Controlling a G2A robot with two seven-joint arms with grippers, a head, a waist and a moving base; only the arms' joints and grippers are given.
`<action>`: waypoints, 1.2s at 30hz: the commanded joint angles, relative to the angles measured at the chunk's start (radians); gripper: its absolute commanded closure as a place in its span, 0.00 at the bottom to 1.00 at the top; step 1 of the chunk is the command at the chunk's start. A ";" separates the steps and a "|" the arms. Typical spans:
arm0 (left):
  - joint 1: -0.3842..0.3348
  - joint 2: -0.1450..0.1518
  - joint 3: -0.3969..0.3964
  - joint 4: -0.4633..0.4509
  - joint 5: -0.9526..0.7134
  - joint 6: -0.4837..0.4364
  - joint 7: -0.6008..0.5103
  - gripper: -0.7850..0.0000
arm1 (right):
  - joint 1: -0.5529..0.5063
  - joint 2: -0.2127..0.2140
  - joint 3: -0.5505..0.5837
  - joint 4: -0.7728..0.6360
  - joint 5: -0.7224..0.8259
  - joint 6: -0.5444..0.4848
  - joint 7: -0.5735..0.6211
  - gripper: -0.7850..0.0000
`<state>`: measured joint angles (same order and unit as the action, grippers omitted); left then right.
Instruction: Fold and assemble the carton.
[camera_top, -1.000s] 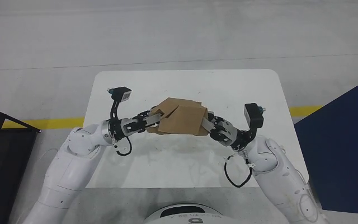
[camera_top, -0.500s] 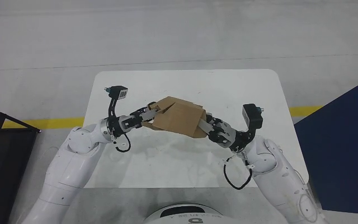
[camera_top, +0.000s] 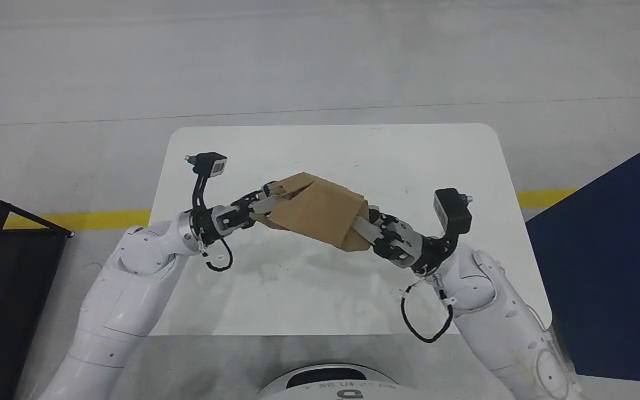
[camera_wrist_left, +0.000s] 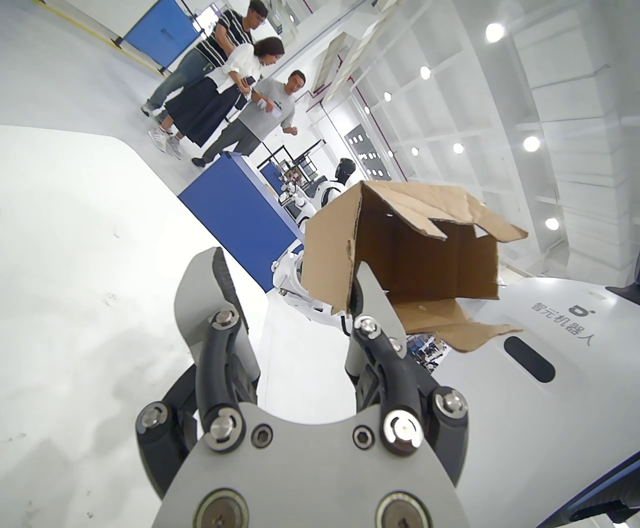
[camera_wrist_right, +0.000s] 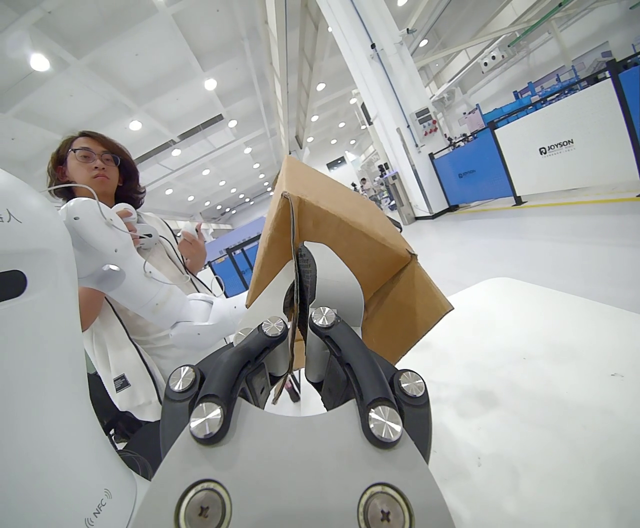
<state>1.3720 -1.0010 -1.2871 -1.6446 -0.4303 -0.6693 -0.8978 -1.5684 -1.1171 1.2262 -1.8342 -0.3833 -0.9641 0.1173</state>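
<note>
Holding the carton (camera_top: 318, 210) lifted over the middle of the desk (camera_top: 430, 160), half opened into a tilted sleeve. Pinching one panel edge with the right end effector (camera_top: 362, 228), fingers closed tight on the cardboard. Spread wide at the other side with the left end effector (camera_top: 262, 200): touching the inside of a wall with one finger, standing well apart with the other, gripping nothing.

Looks like squaring up the sleeve ahead of tucking the flaps. To do it well: hold firm with the right, press with the left along a crease rather than mid-panel, push gently so as not to buckle the wall, and close on that wall before any twist.

Worth watching the ragged flaps (camera_wrist_left: 450, 325) hanging loose at the open end; likely to snag a finger or fold the wrong way.

Around: a yellow floor line (camera_top: 90, 217) beyond the desk's left edge and a blue partition (camera_top: 590, 270) off its right edge, both well apart from the work and probably no hindrance
</note>
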 joint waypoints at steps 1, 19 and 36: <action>0.008 0.003 -0.022 -0.008 0.008 -0.006 0.001 0.11 | -0.004 0.001 0.005 -0.001 0.000 0.001 0.001 1.00; 0.036 0.024 -0.200 -0.119 0.313 -0.069 0.106 0.00 | -0.052 0.006 0.037 0.003 -0.117 0.056 0.009 1.00; 0.020 0.007 -0.115 -0.314 0.916 -0.106 0.303 0.01 | -0.065 0.003 0.042 -0.002 -0.200 0.134 -0.038 1.00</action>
<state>1.3983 -0.9928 -1.4111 -1.9576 0.4616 -0.7785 -0.6036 -1.6337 -1.1138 1.2689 -1.8373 -0.5826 -0.8329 0.0817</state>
